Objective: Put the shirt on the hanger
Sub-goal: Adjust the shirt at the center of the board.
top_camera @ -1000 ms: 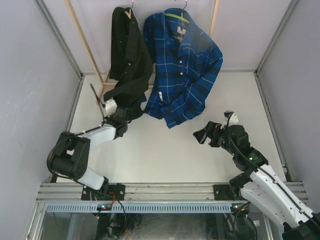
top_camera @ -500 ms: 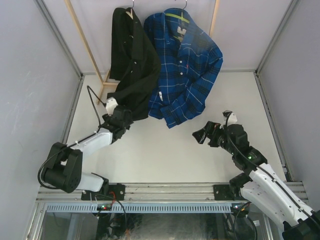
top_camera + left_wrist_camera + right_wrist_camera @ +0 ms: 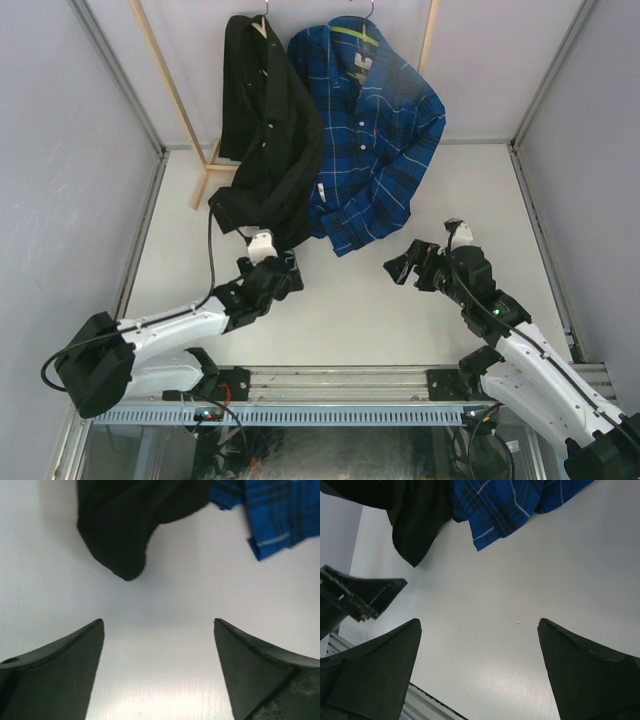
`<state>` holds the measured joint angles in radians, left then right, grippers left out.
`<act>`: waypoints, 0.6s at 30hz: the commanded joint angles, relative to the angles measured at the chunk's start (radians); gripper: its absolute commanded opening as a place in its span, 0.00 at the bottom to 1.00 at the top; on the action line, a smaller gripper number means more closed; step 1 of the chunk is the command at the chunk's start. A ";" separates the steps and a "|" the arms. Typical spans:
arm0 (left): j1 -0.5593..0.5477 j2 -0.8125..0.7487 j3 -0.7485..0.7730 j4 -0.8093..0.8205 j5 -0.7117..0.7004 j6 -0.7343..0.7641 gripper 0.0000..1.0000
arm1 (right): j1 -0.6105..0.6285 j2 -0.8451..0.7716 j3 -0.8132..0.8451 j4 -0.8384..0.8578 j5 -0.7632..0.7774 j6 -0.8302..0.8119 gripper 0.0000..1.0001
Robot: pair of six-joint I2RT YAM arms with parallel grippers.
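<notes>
The black shirt [image 3: 265,130] hangs at the back left on the hanger [image 3: 258,27], of which only a pale wooden tip shows at the collar. Its lower hem [image 3: 122,535] dangles free above the table. My left gripper [image 3: 287,270] sits low over the table just below that hem, open and empty, apart from the cloth; the left wrist view shows bare table between its fingers [image 3: 75,655]. My right gripper [image 3: 400,268] stands open and empty at the centre right, pointing left toward the shirt [image 3: 415,525].
A blue plaid shirt [image 3: 372,130] hangs right beside the black one, overlapping it. A wooden rack frame [image 3: 170,95] stands at the back left. Grey walls close in both sides. A tiny white speck [image 3: 518,622] lies on the white table [image 3: 400,320].
My left gripper has opened and let go of the black shirt's lower edge, then swung right and toward the near edge. The shirt's hem dropped back to hang. The right arm barely moved.
</notes>
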<state>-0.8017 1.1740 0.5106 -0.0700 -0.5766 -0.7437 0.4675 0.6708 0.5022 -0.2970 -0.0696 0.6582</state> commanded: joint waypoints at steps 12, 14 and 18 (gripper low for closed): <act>-0.048 -0.380 0.194 -0.393 -0.139 0.061 1.00 | -0.071 -0.024 0.010 0.104 0.049 0.027 1.00; -0.040 -0.406 0.292 -0.528 -0.171 0.066 1.00 | -0.085 -0.037 0.023 0.117 0.021 -0.012 1.00; -0.025 -0.471 0.420 -0.689 -0.235 0.088 1.00 | -0.089 -0.079 0.067 0.113 0.040 -0.072 1.00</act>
<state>-0.8452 0.7765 0.7929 -0.5499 -0.7185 -0.7063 0.3855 0.6342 0.5026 -0.2394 -0.0273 0.6586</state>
